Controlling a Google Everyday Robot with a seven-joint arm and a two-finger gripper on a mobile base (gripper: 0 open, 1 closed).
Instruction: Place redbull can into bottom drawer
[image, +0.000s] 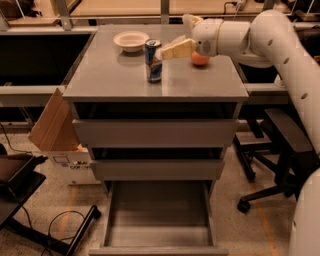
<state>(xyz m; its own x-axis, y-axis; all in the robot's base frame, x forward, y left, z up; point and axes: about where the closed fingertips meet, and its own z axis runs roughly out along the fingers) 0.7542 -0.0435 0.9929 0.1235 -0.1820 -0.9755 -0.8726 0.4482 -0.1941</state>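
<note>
The redbull can (153, 61) stands upright on the grey cabinet top (115, 80), left of centre. My gripper (170, 50) reaches in from the right at the height of the can's upper part, its tip right next to the can's top right side. I cannot tell whether it touches the can. The bottom drawer (159, 235) is pulled out, and its tray shows nothing inside. The two upper drawers are partly open.
A white bowl (131, 40) sits behind the can on the left. An orange (200, 60) lies behind my gripper's wrist. A cardboard box (54, 131) leans left of the cabinet. An office chair (282, 145) stands to the right, and a dark stand base (30, 200) to the lower left.
</note>
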